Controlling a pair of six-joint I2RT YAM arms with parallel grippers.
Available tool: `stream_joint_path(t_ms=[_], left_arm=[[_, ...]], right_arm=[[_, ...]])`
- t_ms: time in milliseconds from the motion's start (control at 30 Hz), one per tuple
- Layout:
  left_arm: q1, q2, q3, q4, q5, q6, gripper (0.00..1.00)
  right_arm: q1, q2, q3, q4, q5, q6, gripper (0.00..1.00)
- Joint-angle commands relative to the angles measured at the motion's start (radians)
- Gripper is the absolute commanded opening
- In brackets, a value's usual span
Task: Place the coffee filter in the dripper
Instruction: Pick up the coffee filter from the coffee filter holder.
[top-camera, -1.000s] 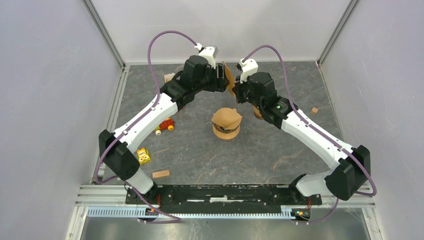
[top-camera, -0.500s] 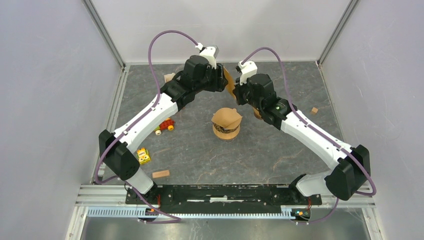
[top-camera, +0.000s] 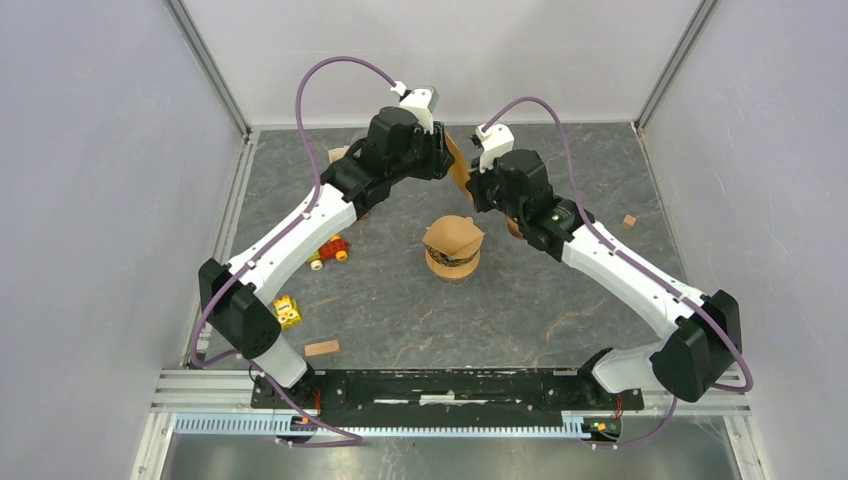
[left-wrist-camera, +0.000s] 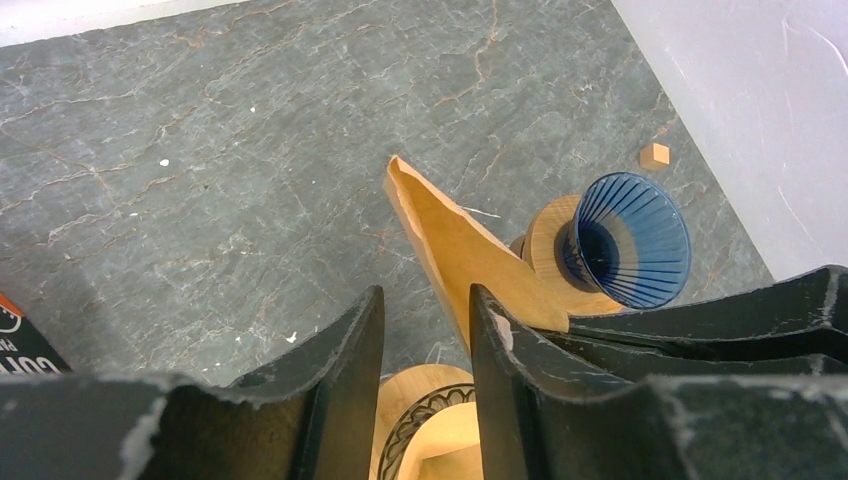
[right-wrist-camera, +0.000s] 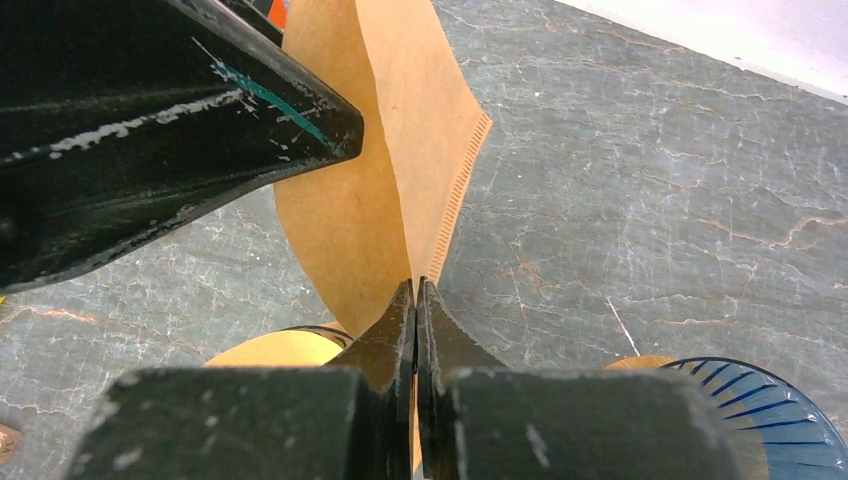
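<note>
Filter (right-wrist-camera: 380, 170): a tan paper cone, flattened, with a crimped seam down one side and a rounded top edge. It hangs in the air over the far middle of the surface (top-camera: 400, 310), between the two wrists, standing on edge in the top view (top-camera: 458, 160). The right fingers (right-wrist-camera: 415, 300) are pressed together on its lower point. The left fingers (left-wrist-camera: 372, 320) stand apart, with grey stone showing through the gap. The near end of the filter passes behind one of them, and whether it touches that finger cannot be told. From the right wrist, that finger crosses in front of the paper's left side.

The surface is grey, with pale veins. Both arms reach in from the near edge toward the far middle.

A brown stack (top-camera: 453, 248) of filters sits mid-surface, nearer than the raised one. The dripper (left-wrist-camera: 630, 240), ribbed blue glass on a wooden collar, rests just right of the stack, mostly under the right arm in the top view.

On the left lie a red toy car (top-camera: 330, 250), a yellow block (top-camera: 287, 312) and a wood block (top-camera: 321, 348). A small cube (top-camera: 628, 221) lies far right.
</note>
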Motion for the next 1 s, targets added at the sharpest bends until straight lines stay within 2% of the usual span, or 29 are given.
stream_joint_path(t_ms=[0,200,333,467,700,967], left_arm=[[-0.002,-0.004,0.014,0.03,-0.018,0.052,0.42],[-0.002,-0.029,-0.034,0.054,-0.009,0.057,0.38],[0.009,-0.047,-0.064,0.079,0.029,0.056,0.29],[0.016,-0.069,-0.09,0.102,0.059,0.06,0.15],[0.021,-0.098,-0.123,0.139,0.143,0.072,0.04],[0.021,-0.085,-0.123,0.133,0.155,0.054,0.02]], right_arm=[[0.001,-0.045,0.01,0.044,-0.009,-0.01,0.0],[0.001,-0.056,0.016,0.042,0.002,-0.02,0.0],[0.001,-0.058,0.012,0.043,0.008,-0.023,0.0],[0.001,-0.065,0.004,0.047,0.012,-0.026,0.0],[0.001,-0.072,0.0,0.047,0.037,-0.036,0.0],[0.001,-0.069,0.014,0.038,0.088,-0.072,0.0]])
